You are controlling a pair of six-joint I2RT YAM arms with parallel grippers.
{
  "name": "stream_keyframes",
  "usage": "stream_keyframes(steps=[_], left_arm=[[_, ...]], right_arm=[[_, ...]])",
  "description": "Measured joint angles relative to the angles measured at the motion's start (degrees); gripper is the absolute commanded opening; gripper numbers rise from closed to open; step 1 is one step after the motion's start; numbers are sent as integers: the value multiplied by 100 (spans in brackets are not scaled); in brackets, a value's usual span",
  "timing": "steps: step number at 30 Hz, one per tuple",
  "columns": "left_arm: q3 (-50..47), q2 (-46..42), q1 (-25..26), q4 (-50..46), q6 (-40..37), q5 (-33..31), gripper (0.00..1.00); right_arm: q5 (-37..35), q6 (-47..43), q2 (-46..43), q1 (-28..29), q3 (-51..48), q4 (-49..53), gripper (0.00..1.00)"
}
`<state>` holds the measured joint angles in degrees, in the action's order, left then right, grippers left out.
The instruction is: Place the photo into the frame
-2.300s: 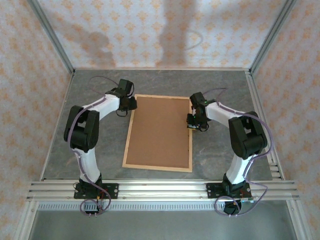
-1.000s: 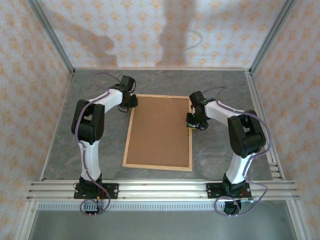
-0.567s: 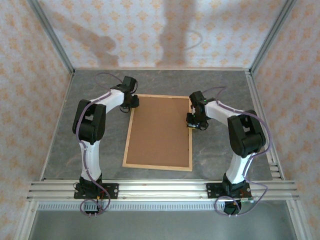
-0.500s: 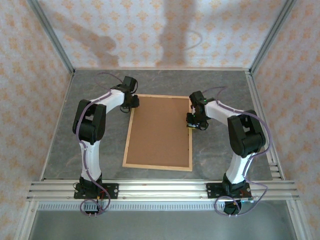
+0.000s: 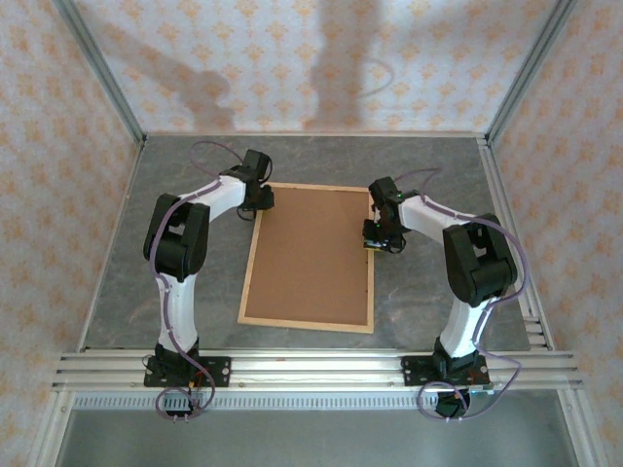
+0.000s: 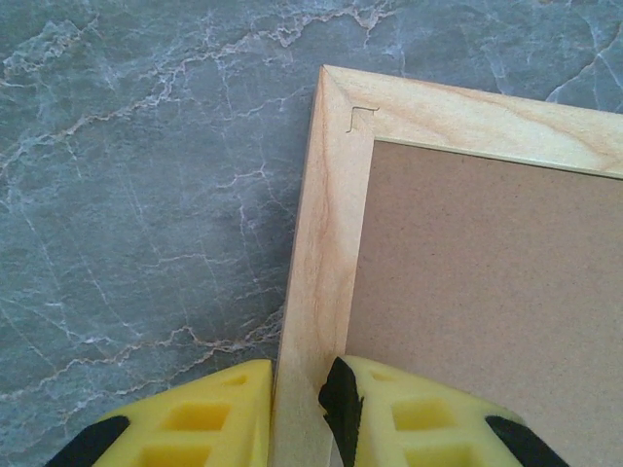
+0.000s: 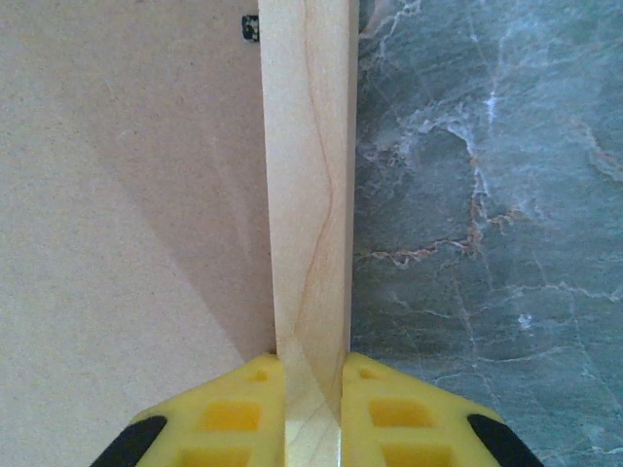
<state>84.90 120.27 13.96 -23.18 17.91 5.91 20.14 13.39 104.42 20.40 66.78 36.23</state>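
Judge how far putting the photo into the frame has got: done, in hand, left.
Done: the frame lies back up with the brown backing board seated inside it. In hand: the left tool pinches its left strip near the far corner, the right tool its right strip. Left: whether the photo is under the board cannot be told; if it is, only releasing remains.

Brown backing board lies flat over a grey marbled table; patterned walls, seemingly papered.

Wood and stone
The frame was smooth pale wood, the backing board matt brown, the counter veined grey.
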Motion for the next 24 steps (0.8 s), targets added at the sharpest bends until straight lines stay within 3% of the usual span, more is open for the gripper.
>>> stream_keyframes(steps=[24], left_arm=[[-258,-59,33,505,15,72,26]], right_arm=[[-2,-2,37,-11,63,92,15]])
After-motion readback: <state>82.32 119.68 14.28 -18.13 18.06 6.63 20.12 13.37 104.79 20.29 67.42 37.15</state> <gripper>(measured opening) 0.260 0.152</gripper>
